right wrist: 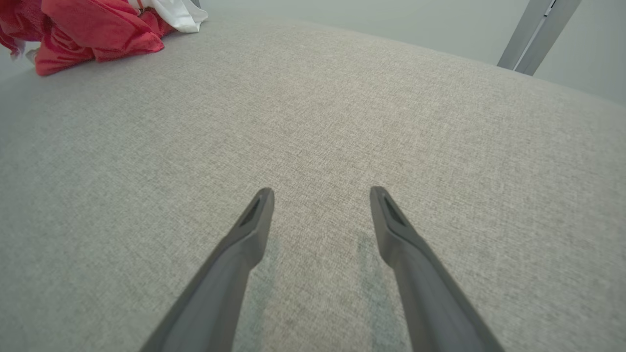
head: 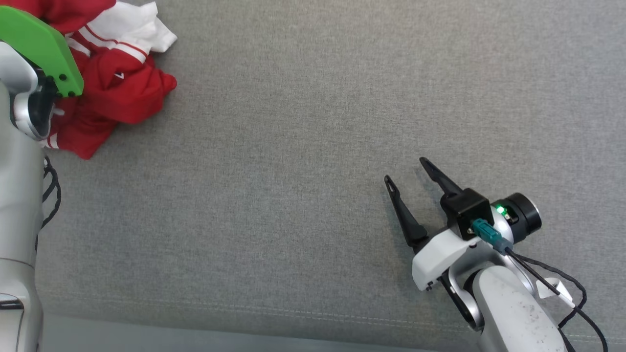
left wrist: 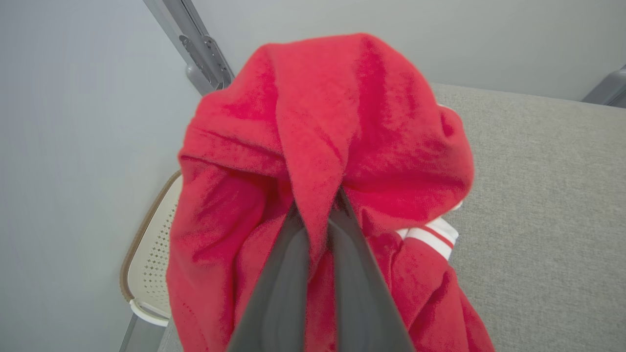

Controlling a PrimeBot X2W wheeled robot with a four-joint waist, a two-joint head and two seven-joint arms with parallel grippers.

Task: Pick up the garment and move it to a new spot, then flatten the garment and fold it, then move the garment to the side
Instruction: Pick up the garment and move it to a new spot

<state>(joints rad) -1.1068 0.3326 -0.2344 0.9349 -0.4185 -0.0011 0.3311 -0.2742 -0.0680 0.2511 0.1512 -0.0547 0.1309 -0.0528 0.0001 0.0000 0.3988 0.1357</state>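
grey woven fabric covers the counter (head: 293, 146). the garment (head: 122, 88) (left wrist: 342, 122) lies crumpled on it, red with white striped trim. the left hand (left wrist: 318, 215) is clamped on a red fold at the garment's top, its fingertips seemingly buried in cloth. the right hand (head: 404, 169) (right wrist: 321, 190) sits well apart from the garment, its fingers spread.

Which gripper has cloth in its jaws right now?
The left gripper: its jaws are shut on a fold of the red and white fabric garment. The right gripper stands open over the grey upholstered surface, holding nothing.
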